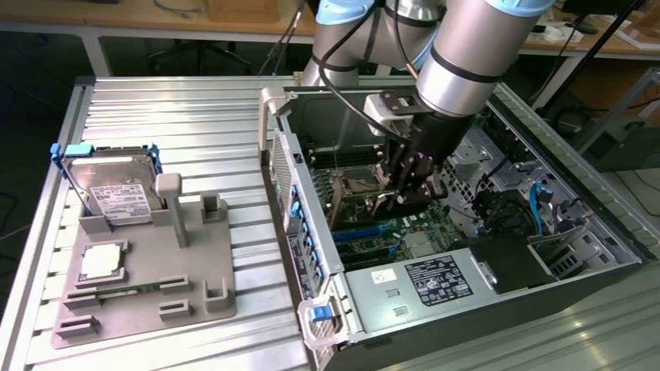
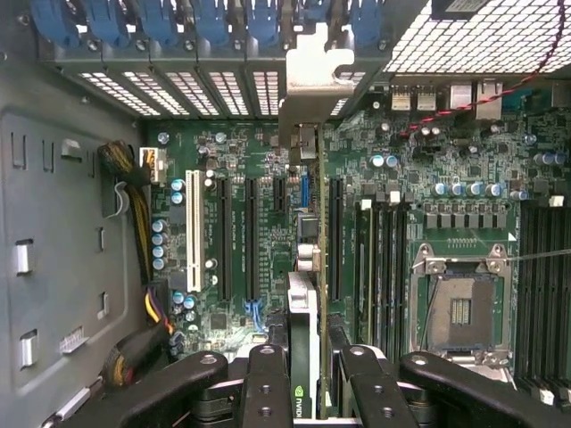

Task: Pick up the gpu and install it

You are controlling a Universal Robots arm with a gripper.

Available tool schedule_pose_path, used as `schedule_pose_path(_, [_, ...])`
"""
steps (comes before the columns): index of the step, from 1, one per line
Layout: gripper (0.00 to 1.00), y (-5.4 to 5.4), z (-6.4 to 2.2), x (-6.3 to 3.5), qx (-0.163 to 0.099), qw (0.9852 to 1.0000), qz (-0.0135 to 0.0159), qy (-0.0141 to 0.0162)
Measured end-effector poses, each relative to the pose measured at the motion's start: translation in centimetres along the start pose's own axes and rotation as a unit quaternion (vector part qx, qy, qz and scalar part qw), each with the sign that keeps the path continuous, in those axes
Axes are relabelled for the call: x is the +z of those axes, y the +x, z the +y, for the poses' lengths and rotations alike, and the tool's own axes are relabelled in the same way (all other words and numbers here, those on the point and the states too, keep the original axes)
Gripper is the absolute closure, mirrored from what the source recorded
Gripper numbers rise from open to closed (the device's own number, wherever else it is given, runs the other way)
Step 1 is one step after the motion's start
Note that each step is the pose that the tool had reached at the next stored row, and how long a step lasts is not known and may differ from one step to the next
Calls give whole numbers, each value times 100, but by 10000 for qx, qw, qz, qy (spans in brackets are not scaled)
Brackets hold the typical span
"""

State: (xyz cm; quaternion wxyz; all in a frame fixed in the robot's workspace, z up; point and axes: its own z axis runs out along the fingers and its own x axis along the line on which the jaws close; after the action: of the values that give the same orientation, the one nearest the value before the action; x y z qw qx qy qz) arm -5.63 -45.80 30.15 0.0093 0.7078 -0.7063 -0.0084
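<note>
- The gripper (image 2: 303, 379) has its black fingers (image 2: 265, 383) clamped on the gpu (image 2: 303, 267), which it holds edge-on so the card reads as a thin strip running away from the wrist.
- Just beyond the gripper, the gpu hangs over the green motherboard (image 2: 410, 178), in line with the row of long expansion slots (image 2: 223, 236), one of them white and the others black.
- At the card's far end, its silver bracket (image 2: 314, 76) stands at the case's rear slot openings with blue latches (image 2: 192, 22).
- In the exterior view, the arm (image 1: 464, 62) reaches down into the open computer case (image 1: 577, 193) on the ribbed metal table (image 1: 165, 100).
- On the exterior view's left, well apart from the case, a grey holder tray (image 1: 144, 294) carries a silver hard drive (image 1: 113, 189) standing at its far end.
</note>
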Motion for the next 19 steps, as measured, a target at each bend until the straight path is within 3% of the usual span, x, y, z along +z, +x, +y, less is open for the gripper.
schedule_pose_path(19, [73,-13,126,124,0,10000,0,0])
